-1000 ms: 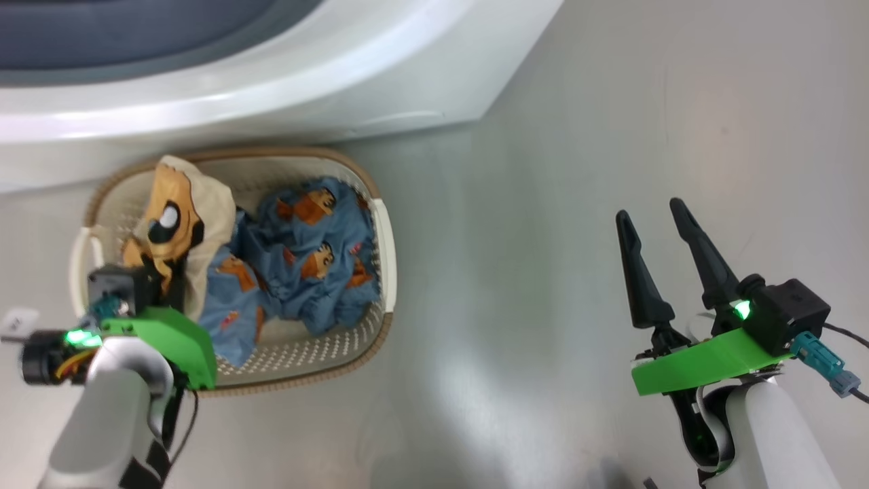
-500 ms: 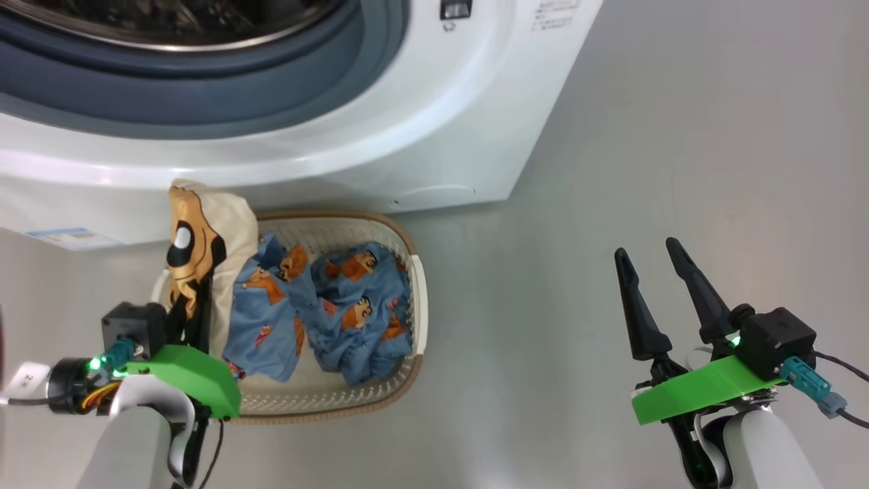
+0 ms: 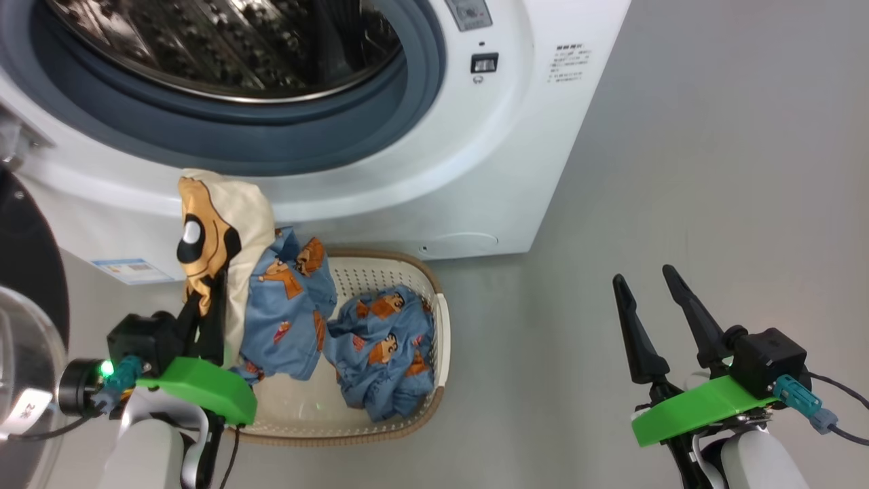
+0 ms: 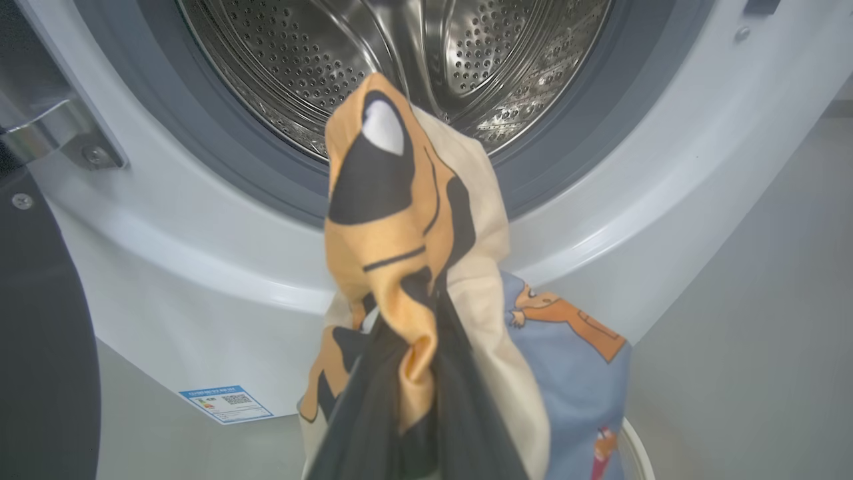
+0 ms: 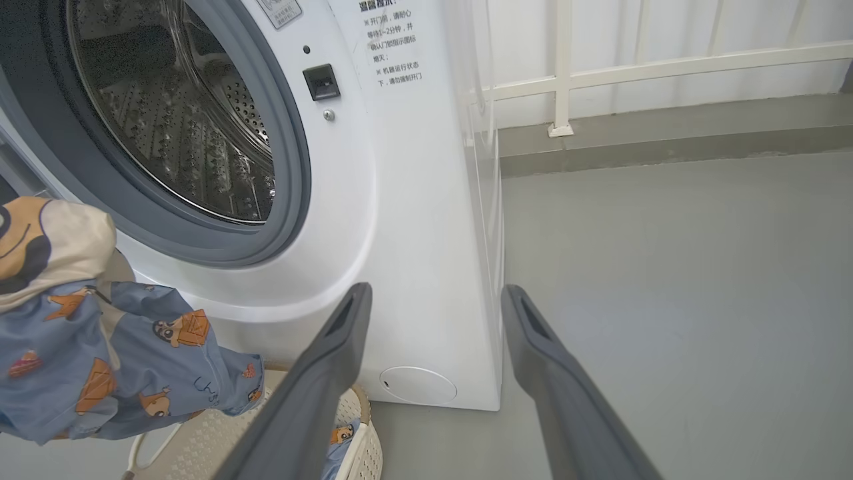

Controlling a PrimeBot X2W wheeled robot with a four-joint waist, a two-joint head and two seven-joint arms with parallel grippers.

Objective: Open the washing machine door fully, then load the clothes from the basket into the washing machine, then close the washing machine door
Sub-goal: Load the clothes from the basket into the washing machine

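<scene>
Left gripper (image 3: 207,305): its dark fingers are pressed together on a bunched fold of the cream garment, low at the left of the head view.
Right gripper (image 3: 643,277): jaws spread wide with nothing between them, over bare grey floor (image 3: 679,170), well apart from the clothes.
Cream garment (image 3: 224,210): pinched between the left jaws, it stands up past the fingertips with the orange-black cartoon face outward. It is raised above the basket.
Blue garment (image 3: 285,319): one part hangs just beside the cream one, lifted with it. The rest lies heaped in the basket. Whether the jaws also pinch it cannot be told.
Basket (image 3: 380,435): on the floor, close in front of the washing machine.
Washing machine door (image 3: 27,272): swung open at the far left.
Washing machine (image 3: 475,176): behind the basket, its mouth uncovered.
Steel drum (image 4: 320,60): beyond the grey-blue seal (image 3: 339,136). In the left wrist view the cream garment's top overlaps its lower edge.
</scene>
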